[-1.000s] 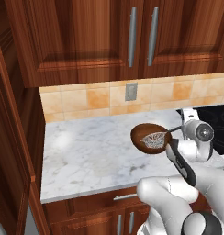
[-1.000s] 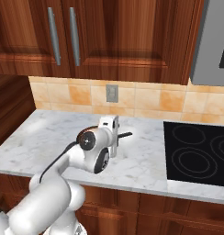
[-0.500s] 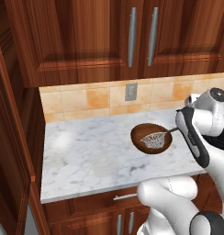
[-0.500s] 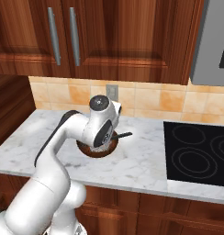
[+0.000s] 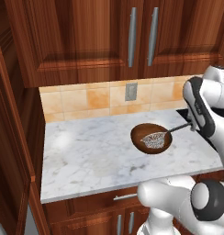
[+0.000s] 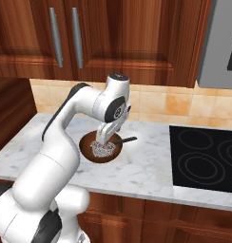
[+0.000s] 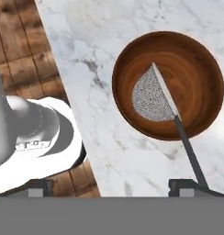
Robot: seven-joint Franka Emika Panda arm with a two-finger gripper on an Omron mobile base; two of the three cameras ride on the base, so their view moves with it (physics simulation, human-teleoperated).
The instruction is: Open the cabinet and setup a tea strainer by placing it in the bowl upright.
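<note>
Lifted clear of bowl point(image 5: 151, 138) since half-second ago, gripper point(image 7: 114, 187) spread wide, holding nothing. Tea strainer point(image 7: 153, 97) tilted inside bowl on marble counter point(image 5: 95, 153), handle over rim. Risk: tipping flat, handle weight dragging mesh sideways.

Surface point(image 5: 86, 156): you're looking at white marble, tan tile behind it.
On it: your bowl point(image 5: 151, 138), mid-surface.
Beside it: black cooktop point(image 6: 206, 159), set flush on the right.
</note>
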